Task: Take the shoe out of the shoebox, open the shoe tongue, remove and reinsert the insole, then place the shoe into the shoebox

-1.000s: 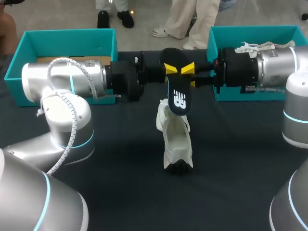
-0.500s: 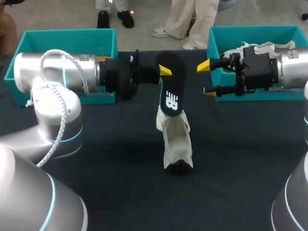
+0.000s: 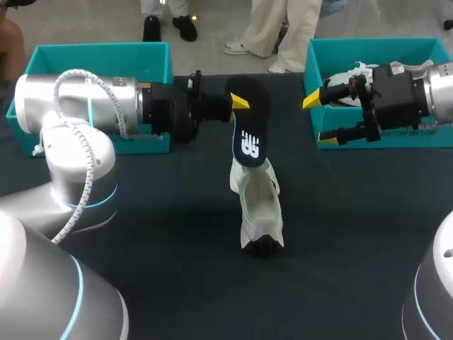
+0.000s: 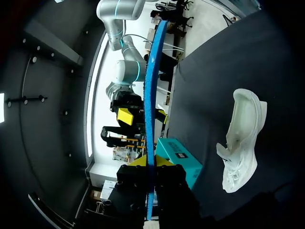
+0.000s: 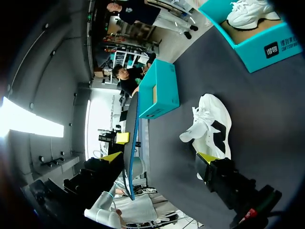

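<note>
a: head view first. where's your insole?
b: your left claw [image 3: 243, 106] is clamped on the insole [image 3: 248, 131]. it stands on end over the middle of the bench [image 3: 170, 234]. its lower end is right at the white shoe [image 3: 258, 209]; i can't tell if they touch. the shoe lies mid-bench, well apart from both boxes.
a: and your right side?
b: your right claw [image 3: 318, 119] is spread wide with nothing in it, just in front of the right shoebox [image 3: 315, 78] at the far right corner. a second shoe [image 3: 357, 71] lies inside that box. the left shoebox [image 3: 99, 51] sits at the far left corner.
a: left wrist view?
b: the insole [image 4: 150, 109] shows edge-on as a blue strip, pinched between your yellow fingertips [image 4: 164, 161]. the shoe [image 4: 243, 143] lies on the bench beside it, and the right shoebox [image 4: 183, 160] is ahead.
a: right wrist view?
b: your right claw [image 5: 159, 157] gapes, holding nothing. the insole [image 5: 131, 138] stands edge-on ahead of it. the shoe [image 5: 209, 126] lies near the claw, with the left shoebox [image 5: 162, 88] beyond it.
</note>
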`<state>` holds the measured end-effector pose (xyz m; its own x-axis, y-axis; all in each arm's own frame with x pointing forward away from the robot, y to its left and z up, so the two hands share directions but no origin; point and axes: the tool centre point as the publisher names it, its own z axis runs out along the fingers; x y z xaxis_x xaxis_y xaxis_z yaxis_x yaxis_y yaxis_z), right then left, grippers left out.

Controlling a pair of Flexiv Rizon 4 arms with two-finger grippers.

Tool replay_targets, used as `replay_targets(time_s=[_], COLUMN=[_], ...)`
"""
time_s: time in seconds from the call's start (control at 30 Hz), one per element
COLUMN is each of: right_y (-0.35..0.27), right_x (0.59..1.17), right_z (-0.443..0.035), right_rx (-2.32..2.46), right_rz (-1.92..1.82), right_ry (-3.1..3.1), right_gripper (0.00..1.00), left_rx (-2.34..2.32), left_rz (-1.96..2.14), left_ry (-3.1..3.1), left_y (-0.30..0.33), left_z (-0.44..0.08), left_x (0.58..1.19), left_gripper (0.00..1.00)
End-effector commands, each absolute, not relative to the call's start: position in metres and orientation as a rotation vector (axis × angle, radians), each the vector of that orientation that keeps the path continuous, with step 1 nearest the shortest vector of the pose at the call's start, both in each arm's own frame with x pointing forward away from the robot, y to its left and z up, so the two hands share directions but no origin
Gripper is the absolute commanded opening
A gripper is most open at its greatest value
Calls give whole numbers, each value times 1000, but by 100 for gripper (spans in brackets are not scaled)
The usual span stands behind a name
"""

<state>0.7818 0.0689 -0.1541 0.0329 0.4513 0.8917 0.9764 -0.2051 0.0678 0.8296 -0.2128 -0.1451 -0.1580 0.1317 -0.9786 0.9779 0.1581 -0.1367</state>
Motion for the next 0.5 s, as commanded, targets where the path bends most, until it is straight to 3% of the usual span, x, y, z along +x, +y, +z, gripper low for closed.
replay_targets(time_s=[0.03, 0.5], right_y=[70, 12], right_x=[782, 744], right_z=[-154, -167], right_rx=[-1722, -1790], right_rz=[-1120, -1047], right_ry=[-1456, -1554], right_gripper=[100, 100], left_rx=[1122, 1113], left_rz=[-1125, -1126], left_ry=[1509, 1529], left_y=[-213, -212], left_z=[-147, -150], left_x=[825, 826], left_gripper=[0, 0])
